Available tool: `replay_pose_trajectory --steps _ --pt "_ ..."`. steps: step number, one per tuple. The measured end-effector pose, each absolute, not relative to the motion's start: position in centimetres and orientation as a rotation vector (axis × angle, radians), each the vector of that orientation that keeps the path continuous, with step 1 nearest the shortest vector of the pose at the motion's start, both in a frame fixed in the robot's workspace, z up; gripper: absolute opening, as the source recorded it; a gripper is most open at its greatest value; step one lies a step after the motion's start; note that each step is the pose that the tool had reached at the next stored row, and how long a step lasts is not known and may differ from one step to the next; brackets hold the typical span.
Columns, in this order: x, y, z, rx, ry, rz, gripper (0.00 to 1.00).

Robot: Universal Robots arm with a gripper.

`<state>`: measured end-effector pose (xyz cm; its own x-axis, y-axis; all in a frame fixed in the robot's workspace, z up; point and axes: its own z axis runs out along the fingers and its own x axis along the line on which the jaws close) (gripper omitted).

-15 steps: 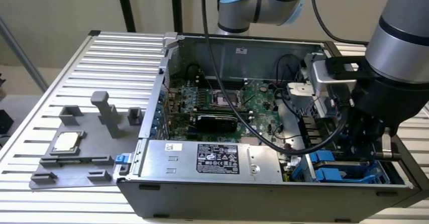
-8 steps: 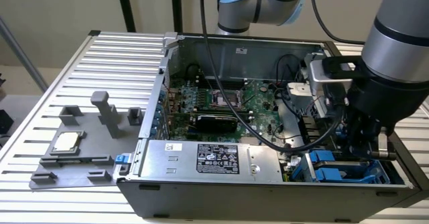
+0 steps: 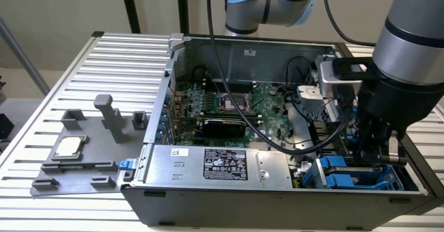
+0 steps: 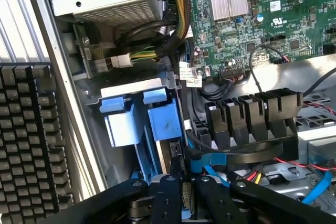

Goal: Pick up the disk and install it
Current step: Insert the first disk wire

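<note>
My gripper reaches down into the open computer case, at the corner nearest the camera on the exterior view's right, over the drive bay with its blue plastic carriers. In the wrist view the black fingers of the gripper are shut on a thin, edge-on metal piece with blue edging. This is the disk, standing upright in the bay slot beside blue carrier tabs. Most of the disk's flat face is hidden.
A silver power supply with a black label lies along the case's near wall. The green motherboard and black cables lie close by. Outside the case, a grey fixture holds a small square chip.
</note>
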<state>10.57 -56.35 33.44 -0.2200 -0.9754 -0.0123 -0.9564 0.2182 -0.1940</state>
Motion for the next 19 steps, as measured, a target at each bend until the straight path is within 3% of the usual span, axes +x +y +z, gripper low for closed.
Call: replay_pose_trajectory --steps 19 --pt "10.64 -56.09 33.29 -1.843 2.374 -0.225 0.16"
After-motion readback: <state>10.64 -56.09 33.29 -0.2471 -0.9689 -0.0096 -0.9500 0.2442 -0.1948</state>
